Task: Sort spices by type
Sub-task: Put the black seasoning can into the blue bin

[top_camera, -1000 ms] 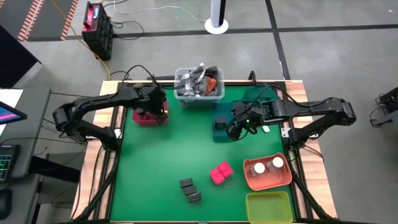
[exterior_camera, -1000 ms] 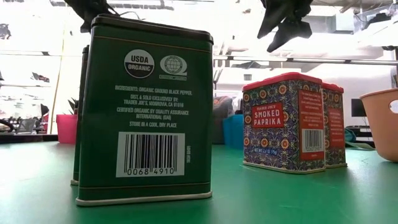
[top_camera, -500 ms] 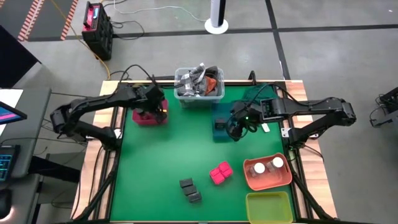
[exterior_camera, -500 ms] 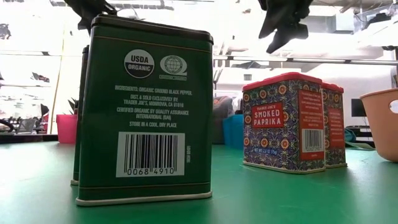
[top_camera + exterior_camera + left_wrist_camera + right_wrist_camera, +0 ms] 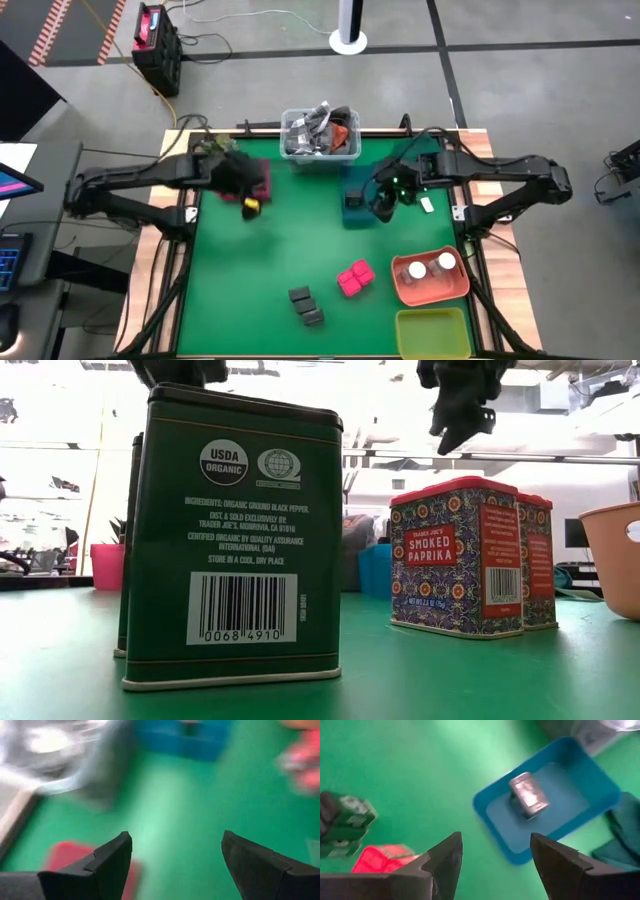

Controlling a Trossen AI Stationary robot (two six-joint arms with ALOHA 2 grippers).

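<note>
In the high view three dark boxes [image 5: 305, 305] and two pink blocks [image 5: 353, 278] stand on the green mat near its near edge. Two white-capped jars [image 5: 430, 268] stand in the orange tray [image 5: 445, 290]. A small grey container [image 5: 529, 795] lies in the blue tray [image 5: 547, 815]. My right gripper [image 5: 385, 203] hovers open above that tray [image 5: 352, 207], touching nothing. My left gripper [image 5: 248, 203] is open over the mat at the near side of the pink tray [image 5: 260, 175]; its wrist view is blurred. The low view shows the boxes [image 5: 235, 540] and blocks [image 5: 455, 555] up close.
A clear bin of clutter [image 5: 320, 138] sits at the far edge between the two arms. A yellow tray [image 5: 432, 332] lies at the near right corner beside the orange tray. Open green mat [image 5: 270, 250] stretches between the trays and the boxes.
My left gripper has risen from the pink tray, moving fast. My right gripper has stayed at about the same height above the blue tray. The spices have not moved.
</note>
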